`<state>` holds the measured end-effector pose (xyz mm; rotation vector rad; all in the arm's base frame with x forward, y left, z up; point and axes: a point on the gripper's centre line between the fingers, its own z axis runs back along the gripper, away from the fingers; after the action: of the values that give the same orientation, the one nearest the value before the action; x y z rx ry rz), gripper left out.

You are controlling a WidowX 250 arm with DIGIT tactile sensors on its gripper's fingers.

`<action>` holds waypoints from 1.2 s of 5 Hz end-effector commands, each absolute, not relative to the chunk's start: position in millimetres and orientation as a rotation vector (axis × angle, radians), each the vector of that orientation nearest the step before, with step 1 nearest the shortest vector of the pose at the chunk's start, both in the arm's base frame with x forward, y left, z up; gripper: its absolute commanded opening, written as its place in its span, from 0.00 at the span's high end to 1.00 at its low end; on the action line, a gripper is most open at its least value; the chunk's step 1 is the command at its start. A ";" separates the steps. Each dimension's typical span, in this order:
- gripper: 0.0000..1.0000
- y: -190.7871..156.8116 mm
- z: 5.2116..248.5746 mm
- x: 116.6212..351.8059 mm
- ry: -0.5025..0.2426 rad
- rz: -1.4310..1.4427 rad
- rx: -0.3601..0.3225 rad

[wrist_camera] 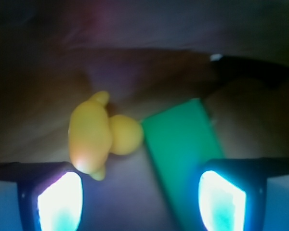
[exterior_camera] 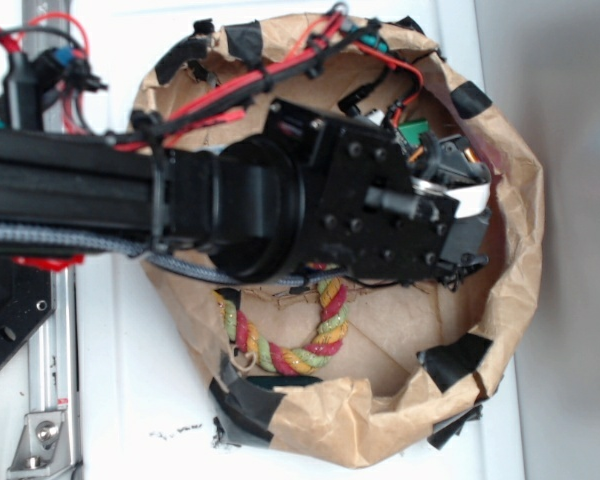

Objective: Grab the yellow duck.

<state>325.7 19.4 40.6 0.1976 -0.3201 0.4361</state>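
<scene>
A: Largest item?
B: Brown paper bag, crumpled, rim rolled down and patched with black tape, filling the centre of the exterior view on a white surface.
A: Next?
B: Black robot arm, reaching in from the left. Its gripper stands open; two glowing fingers sit apart at the bottom of the wrist view, holding nothing.
A: Contents?
B: Twisted rope, yellow-red-green, curved, lower centre. Green block, flat-faced, right of centre in the wrist view.
A: Smallest?
B: Yellow duck, left of centre, touching the block. Glossy, rounded; likely light, soft and slippery. Squeeze across the plump body.
</scene>
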 end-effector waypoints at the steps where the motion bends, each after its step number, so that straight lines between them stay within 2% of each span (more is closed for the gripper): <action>1: 0.00 29.7 53.3 348.6 -0.396 0.226 0.071; 2: 1.00 30.0 55.4 350.3 -0.400 0.218 0.085; 3: 1.00 32.3 56.0 347.2 -0.410 0.218 0.068; 4: 1.00 27.5 57.4 342.1 -0.378 0.200 0.061; 5: 1.00 18.8 60.8 325.6 -0.339 0.183 0.037; 6: 1.00 12.8 67.9 311.7 -0.341 0.166 0.020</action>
<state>305.2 8.0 48.0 0.0228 -0.2795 0.1831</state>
